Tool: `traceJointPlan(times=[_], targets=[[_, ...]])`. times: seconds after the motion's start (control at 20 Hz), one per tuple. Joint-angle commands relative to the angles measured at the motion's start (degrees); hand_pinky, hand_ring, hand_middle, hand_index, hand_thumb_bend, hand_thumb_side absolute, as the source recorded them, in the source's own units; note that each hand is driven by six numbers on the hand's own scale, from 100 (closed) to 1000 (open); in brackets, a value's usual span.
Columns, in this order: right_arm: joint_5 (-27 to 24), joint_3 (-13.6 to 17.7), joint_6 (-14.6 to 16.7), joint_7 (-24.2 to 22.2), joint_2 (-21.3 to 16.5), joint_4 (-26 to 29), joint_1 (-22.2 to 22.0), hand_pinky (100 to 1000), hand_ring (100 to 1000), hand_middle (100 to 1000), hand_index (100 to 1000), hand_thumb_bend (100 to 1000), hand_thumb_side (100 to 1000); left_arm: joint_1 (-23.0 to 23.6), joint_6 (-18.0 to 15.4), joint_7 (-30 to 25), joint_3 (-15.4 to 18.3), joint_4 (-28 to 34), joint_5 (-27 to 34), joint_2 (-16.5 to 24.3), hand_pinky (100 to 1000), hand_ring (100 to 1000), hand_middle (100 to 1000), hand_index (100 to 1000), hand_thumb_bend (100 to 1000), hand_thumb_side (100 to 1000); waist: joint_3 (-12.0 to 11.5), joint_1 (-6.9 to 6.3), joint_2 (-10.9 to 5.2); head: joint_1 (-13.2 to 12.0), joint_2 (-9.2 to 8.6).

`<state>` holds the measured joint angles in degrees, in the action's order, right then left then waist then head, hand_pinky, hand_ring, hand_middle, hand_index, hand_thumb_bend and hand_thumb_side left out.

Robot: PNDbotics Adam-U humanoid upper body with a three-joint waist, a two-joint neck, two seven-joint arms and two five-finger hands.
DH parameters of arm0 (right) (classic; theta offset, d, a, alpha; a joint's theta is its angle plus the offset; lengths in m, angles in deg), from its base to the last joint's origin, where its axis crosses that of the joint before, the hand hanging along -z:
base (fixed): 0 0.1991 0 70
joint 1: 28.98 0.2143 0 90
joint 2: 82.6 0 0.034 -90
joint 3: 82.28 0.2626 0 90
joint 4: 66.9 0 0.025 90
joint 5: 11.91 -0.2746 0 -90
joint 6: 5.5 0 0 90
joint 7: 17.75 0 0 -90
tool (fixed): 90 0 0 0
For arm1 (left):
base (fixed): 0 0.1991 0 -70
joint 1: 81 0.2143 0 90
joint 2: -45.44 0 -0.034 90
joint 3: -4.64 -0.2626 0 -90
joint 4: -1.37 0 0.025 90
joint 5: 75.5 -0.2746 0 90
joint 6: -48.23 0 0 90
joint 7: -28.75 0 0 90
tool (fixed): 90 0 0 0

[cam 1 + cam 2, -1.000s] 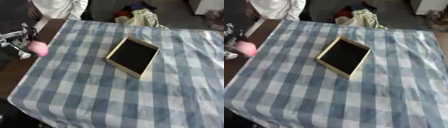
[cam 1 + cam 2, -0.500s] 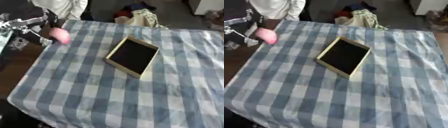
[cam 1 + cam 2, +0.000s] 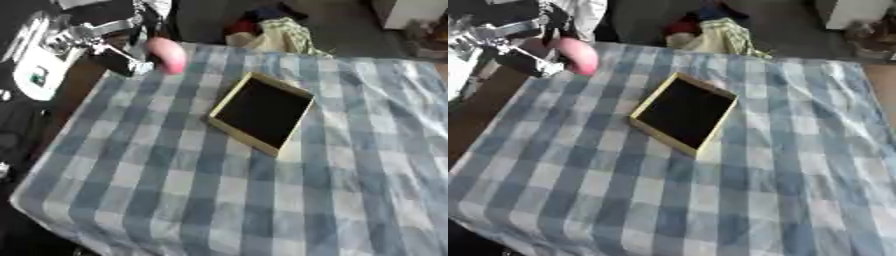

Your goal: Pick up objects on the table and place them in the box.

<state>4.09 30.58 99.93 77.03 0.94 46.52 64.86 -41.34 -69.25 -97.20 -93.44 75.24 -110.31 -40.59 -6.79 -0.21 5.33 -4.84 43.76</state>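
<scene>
1. Left hand (image 3: 105,42), upper left of frame, fingers curled around a pink rounded object (image 3: 166,55); exact kind not discernible.
2. Pink object is held up off the table, over the far-left corner of the checked tablecloth (image 3: 219,190), at the hand's right-hand side.
3. Box (image 3: 261,113) sits upper centre of frame, flat on the cloth, turned diagonal; tan rim, dark interior. Nothing visible inside.
4. Pink object is up and left of the box, apart from it, not over the opening.
5. Heap of coloured fabric (image 3: 271,30) past the table's far edge, top centre.
6. Right hand shows in neither view.
</scene>
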Motion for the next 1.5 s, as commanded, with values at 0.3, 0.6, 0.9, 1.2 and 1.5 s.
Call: traceJointPlan(times=[0.3,0.6,0.9,1.2,1.5], targets=[[-0.6,-0.1,0.2,-0.5,-0.8,1.2,0.8,784,591,676,732,100,903,-4.1,-2.7,-1.3,-0.9,-3.1,-1.7,-6.2,363,554,541,651,100,100,0.5,0.47,-0.37,0.2,0.36],[-1.0,-0.3,0.4,-0.8,-0.5,1.2,1.4,784,591,676,732,100,903,-6.2,-3.0,1.1,-1.5,-5.7,-5.3,-10.9,360,551,539,649,100,100,1.1,0.78,-0.01,-0.2,0.36],[-1.4,-0.3,0.5,-1.1,-0.2,1.2,2.0,783,590,675,732,100,904,-7.5,-3.4,4.9,-1.4,-10.7,-11.7,-14.7,360,550,537,647,100,100,1.9,1.03,0.71,-0.6,0.36],[-1.7,-0.4,0.7,-1.3,0.2,1.2,2.6,783,590,674,731,100,905,-7.9,-4.0,9.3,-0.7,-15.3,-18.4,-17.2,371,561,548,659,100,100,2.7,1.15,1.30,-0.9,0.36],[-2.0,-0.3,0.7,-1.4,0.5,1.2,2.8,782,588,672,731,100,906,-7.7,-3.6,13.9,0.1,-18.6,-24.7,-18.7,386,571,558,670,100,100,3.3,1.22,1.77,-0.9,0.36]])
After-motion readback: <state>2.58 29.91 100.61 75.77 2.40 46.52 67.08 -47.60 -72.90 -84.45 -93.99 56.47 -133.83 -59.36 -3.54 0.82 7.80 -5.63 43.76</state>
